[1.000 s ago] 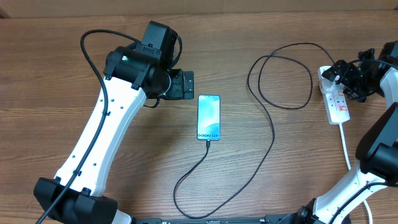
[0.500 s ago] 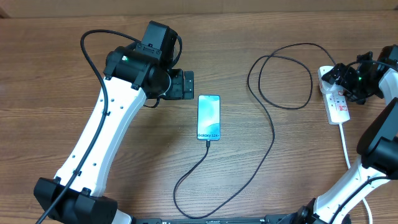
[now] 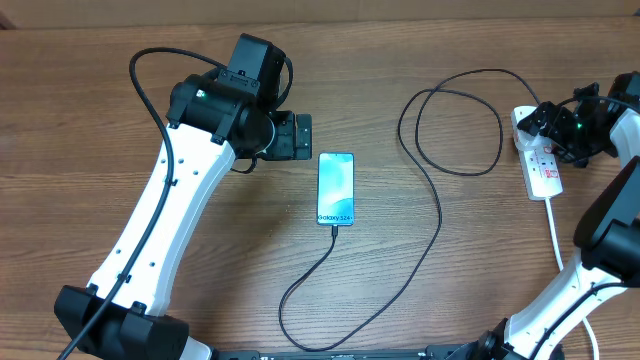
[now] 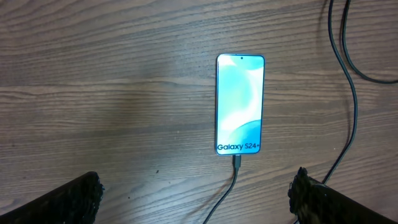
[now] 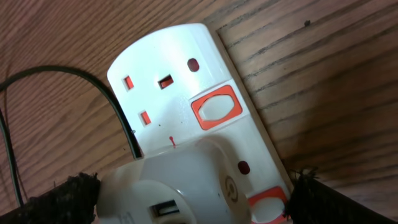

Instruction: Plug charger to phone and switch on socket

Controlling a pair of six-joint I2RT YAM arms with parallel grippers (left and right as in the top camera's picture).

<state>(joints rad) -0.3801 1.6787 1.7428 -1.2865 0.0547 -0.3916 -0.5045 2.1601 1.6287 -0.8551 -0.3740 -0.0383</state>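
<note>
The phone (image 3: pixel 335 188) lies face up mid-table, screen lit, and also shows in the left wrist view (image 4: pixel 240 104). The black charger cable (image 3: pixel 440 215) is plugged into its bottom edge (image 4: pixel 237 163) and loops right to the white power strip (image 3: pixel 545 172). My left gripper (image 3: pixel 300 135) is open and empty, hovering just left of the phone's top end (image 4: pixel 196 193). My right gripper (image 3: pixel 548 125) is open over the strip's far end. Its fingers straddle a white adapter (image 5: pixel 194 183) seated in the strip (image 5: pixel 186 74), beside an orange-rimmed switch (image 5: pixel 214 107). The cable (image 5: pixel 93 78) runs in beside the adapter.
The strip's thick white cord (image 3: pixel 556 235) runs toward the front right past my right arm's base. A wide cable loop (image 3: pixel 450 120) lies between the phone and the strip. Wood tabletop (image 3: pixel 100 120) lies all around.
My right wrist shifted slightly over the strip's end a second ago and has held still since. Phone, cable and left arm have not moved.
</note>
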